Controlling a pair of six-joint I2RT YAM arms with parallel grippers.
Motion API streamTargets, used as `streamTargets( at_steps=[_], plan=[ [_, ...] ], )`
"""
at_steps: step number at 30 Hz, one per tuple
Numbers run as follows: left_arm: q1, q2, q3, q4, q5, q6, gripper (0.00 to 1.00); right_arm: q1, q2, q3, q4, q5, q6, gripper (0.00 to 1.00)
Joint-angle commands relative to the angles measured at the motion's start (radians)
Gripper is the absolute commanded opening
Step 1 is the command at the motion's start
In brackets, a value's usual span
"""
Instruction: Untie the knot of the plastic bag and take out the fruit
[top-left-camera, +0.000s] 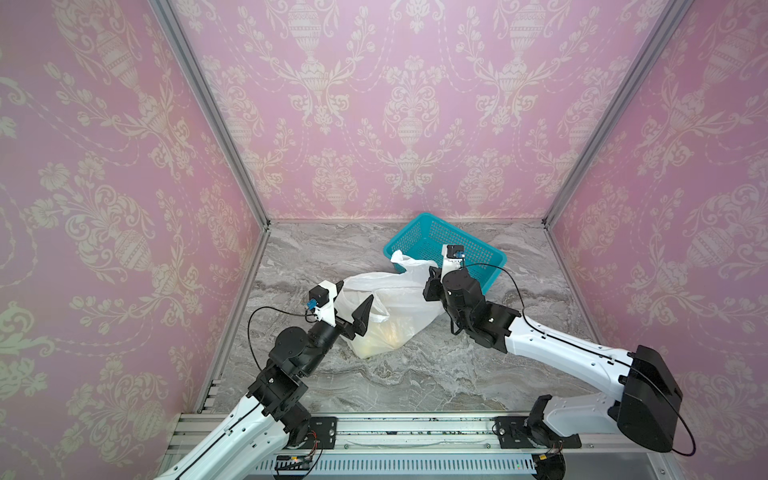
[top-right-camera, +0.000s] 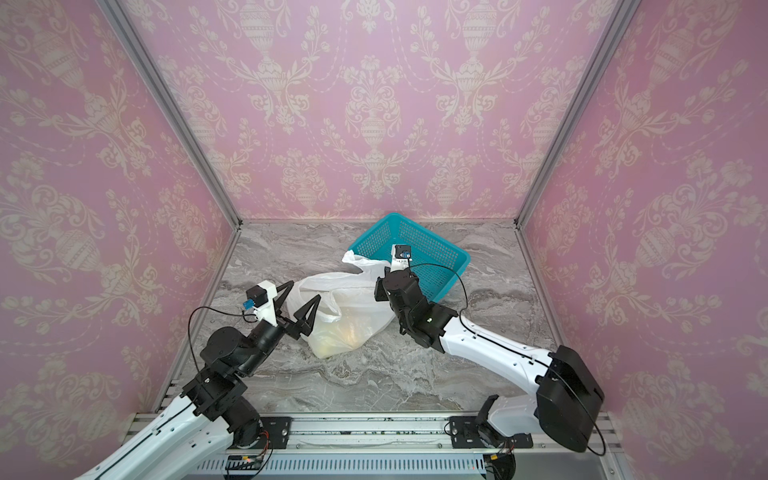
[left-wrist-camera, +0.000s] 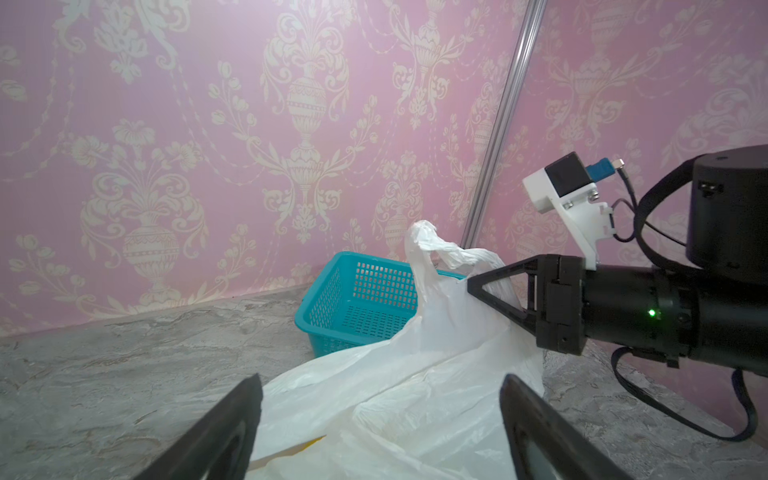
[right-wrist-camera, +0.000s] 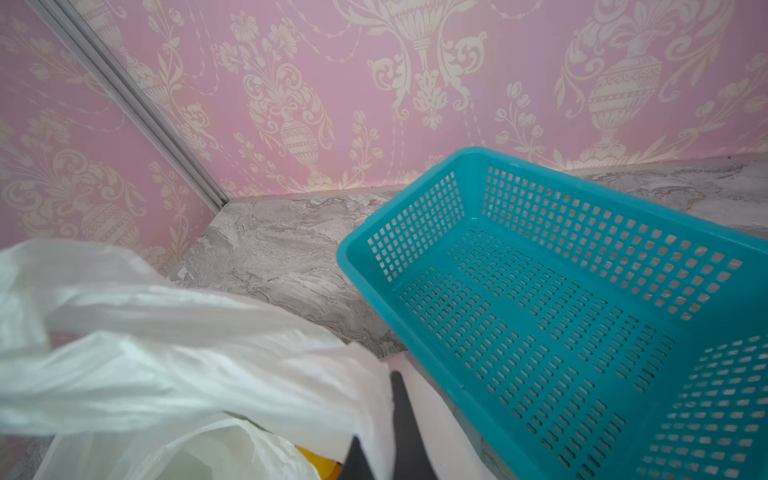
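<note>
The plastic bag lies crumpled mid-table, thin and translucent white. A loose loop handle stands up at its far end; the knot is out of view. Yellow fruit shows dimly through the film. My left gripper hovers open over the bag's left side, plastic between its fingers but untouched. My right gripper is shut on a fold of the bag's edge beside the basket.
A teal mesh basket sits at the back, right behind the bag, with nothing in it. Pink patterned walls close in the back and both sides. Grey marble tabletop stretches in front of the bag.
</note>
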Motion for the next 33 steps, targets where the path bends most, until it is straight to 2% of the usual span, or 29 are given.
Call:
streamTargets(
  at_steps=[1, 3, 5, 7, 9, 10, 12, 16, 25, 29, 31, 33],
  plan=[
    [-0.058, 0.033, 0.069, -0.074, -0.026, 0.061, 0.88, 0.005, -0.017, -0.002, -0.023, 0.016, 0.065, 0.0],
    [-0.113, 0.04, 0.087, -0.117, -0.066, 0.053, 0.85, 0.005, -0.009, 0.005, -0.033, 0.021, 0.064, 0.0],
    [-0.189, 0.02, 0.072, -0.14, -0.232, 0.013, 0.84, 0.004, -0.008, 0.001, -0.025, 0.027, 0.057, 0.0],
    [-0.262, -0.005, 0.076, -0.222, -0.484, -0.108, 0.88, 0.005, -0.014, -0.008, -0.009, 0.031, 0.039, 0.0],
    [-0.3, 0.0, 0.152, -0.486, -0.678, -0.365, 0.87, 0.005, -0.023, -0.012, -0.006, 0.041, 0.029, 0.0],
    [-0.302, 0.009, 0.189, -0.603, -0.689, -0.485, 0.87, 0.004, -0.026, -0.013, -0.006, 0.043, 0.024, 0.0],
    [-0.304, 0.039, 0.22, -0.702, -0.627, -0.636, 0.84, 0.005, -0.038, -0.016, -0.008, 0.043, 0.017, 0.0],
    [-0.304, 0.115, 0.242, -0.719, -0.509, -0.772, 0.83, 0.005, -0.065, -0.028, -0.008, 0.036, 0.014, 0.0],
    [-0.304, 0.257, 0.326, -0.83, -0.473, -1.12, 0.87, 0.005, -0.131, -0.068, 0.003, 0.011, 0.014, 0.0],
    [-0.304, 0.251, 0.349, -0.999, -0.518, -1.356, 0.94, 0.005, -0.121, -0.067, 0.004, -0.004, 0.017, 0.0],
    [-0.303, 0.231, 0.319, -0.984, -0.514, -1.409, 0.96, 0.005, -0.107, -0.06, 0.004, -0.018, 0.019, 0.0],
    [-0.302, 0.205, 0.251, -0.865, -0.502, -1.379, 0.94, 0.005, -0.093, -0.051, 0.004, -0.03, 0.019, 0.0]
  ],
)
